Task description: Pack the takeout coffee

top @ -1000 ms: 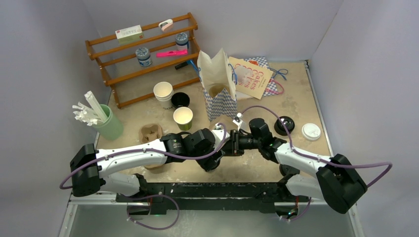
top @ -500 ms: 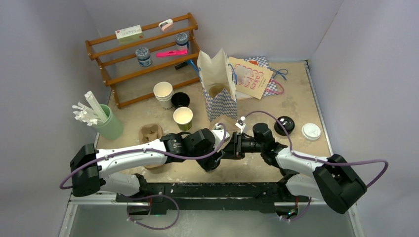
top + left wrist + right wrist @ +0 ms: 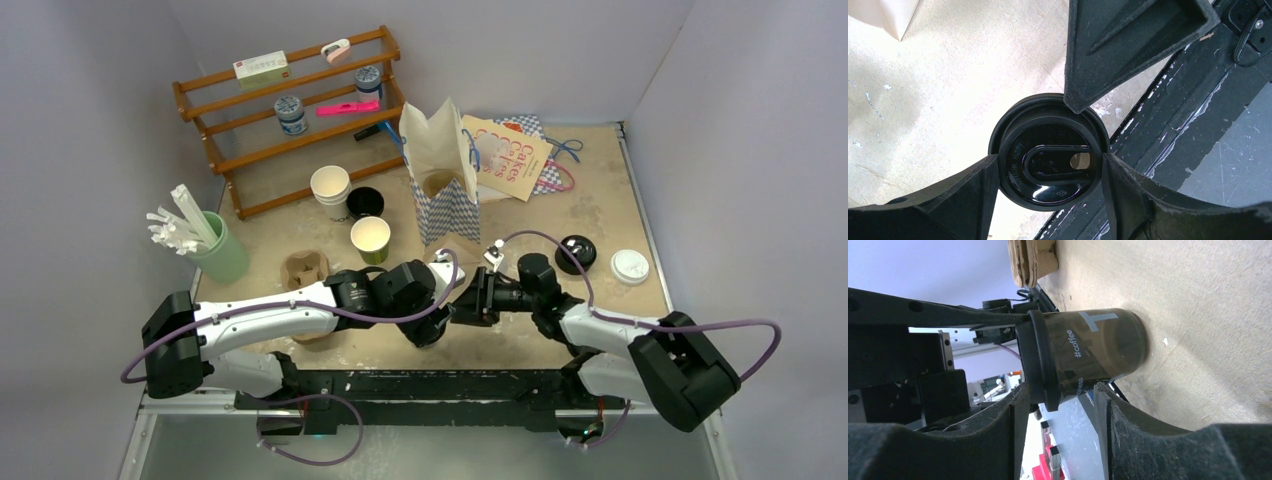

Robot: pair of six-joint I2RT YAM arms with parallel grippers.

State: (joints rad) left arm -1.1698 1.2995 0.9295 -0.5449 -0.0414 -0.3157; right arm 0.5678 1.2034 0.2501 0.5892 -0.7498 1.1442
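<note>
- Since a second ago, the right gripper (image 3: pixel 1060 390) has been spread wider and its wrist drawn slightly toward the near edge.
- Nothing is clamped by its jaws, which are parted. One tip is seen at the rim of the lid (image 3: pixel 1048 150).
- The left gripper (image 3: pixel 1049 162) is closed from above on the lid, with a finger pressed to each side.
- The takeout coffee (image 3: pixel 1098 345) is stood upright on the table (image 3: pixel 600 210), close to its near edge, with the lid fitted.
- A patterned paper bag (image 3: pixel 440 175) is stood open farther back. A cardboard cup carrier (image 3: pixel 305 268) is set to the left, and a green cup (image 3: pixel 370 238) is placed between the two.
</note>
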